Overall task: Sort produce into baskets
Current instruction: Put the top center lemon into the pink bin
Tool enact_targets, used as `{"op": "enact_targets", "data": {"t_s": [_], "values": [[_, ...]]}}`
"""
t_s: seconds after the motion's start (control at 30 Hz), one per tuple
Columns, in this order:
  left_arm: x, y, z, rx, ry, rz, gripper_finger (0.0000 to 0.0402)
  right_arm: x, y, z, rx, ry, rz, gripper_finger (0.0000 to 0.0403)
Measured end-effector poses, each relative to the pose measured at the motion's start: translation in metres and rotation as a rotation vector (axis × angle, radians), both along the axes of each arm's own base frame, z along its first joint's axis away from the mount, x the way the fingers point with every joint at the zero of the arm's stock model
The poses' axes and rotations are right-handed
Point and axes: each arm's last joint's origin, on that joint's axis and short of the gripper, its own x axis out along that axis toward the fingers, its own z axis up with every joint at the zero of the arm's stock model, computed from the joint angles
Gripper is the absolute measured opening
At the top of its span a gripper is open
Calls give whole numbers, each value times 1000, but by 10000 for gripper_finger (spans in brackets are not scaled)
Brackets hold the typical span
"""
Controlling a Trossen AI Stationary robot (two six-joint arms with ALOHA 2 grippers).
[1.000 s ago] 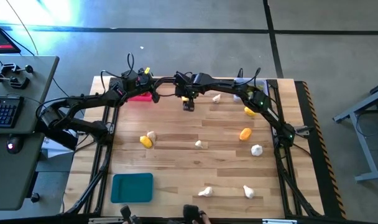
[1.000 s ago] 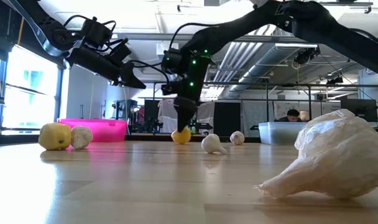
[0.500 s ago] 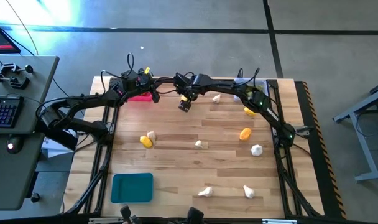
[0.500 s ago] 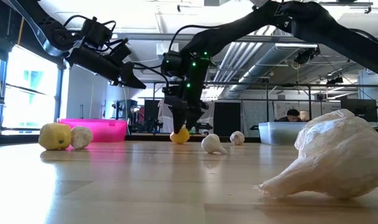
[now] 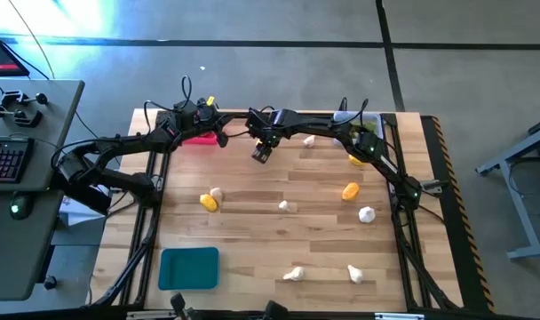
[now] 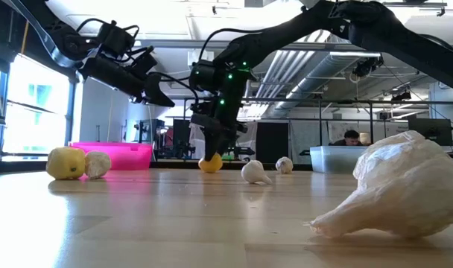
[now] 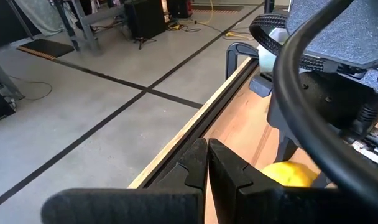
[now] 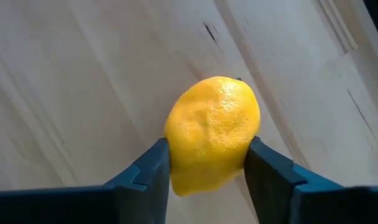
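Light: bright and even from ceiling lamps; strong window glare at the low view's left.
Shadows: soft, short on the table [image 5: 279, 231].
Focus: nearest garlic bulb [image 6: 394, 186] is blurred; far room is hazy.

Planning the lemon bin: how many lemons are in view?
4: held lemon in the right gripper; left lemon beside a garlic bulb; orange lemon at right; fourth lemon partly under the right arm. More may be hidden.

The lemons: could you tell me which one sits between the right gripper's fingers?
The lemon near the pink basket, in the right gripper; the other lemons lie untouched.
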Motion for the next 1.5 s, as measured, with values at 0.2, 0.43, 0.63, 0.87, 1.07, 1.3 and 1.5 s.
{"op": "enact_targets", "data": {"t_s": [0.2, 0.43, 0.63, 0.87, 1.07, 1.3, 1.5], "values": [[-7, -4, 14, 30, -33, 9, 0, 14, 9, 14, -9, -160, 66, 137], [-28, -11, 38, 54, -92, 60, 0, 50, 19, 35, -121, -533, 130, 134], [-43, -14, 51, 72, -135, 103, 0, 68, 13, 47, -242, -811, 146, 134], [-51, -16, 58, 97, -160, 129, 0, 72, -6, 31, -261, -904, 94, 134], [-51, -16, 58, 96, -160, 128, 0, 75, -18, 19, -237, -966, 71, 133], [-51, -16, 58, 98, -162, 128, 0, 88, -22, 11, -226, -981, 79, 133], [-51, -16, 58, 98, -162, 126, 0, 95, -27, -1, -195, -966, 65, 133]]}}
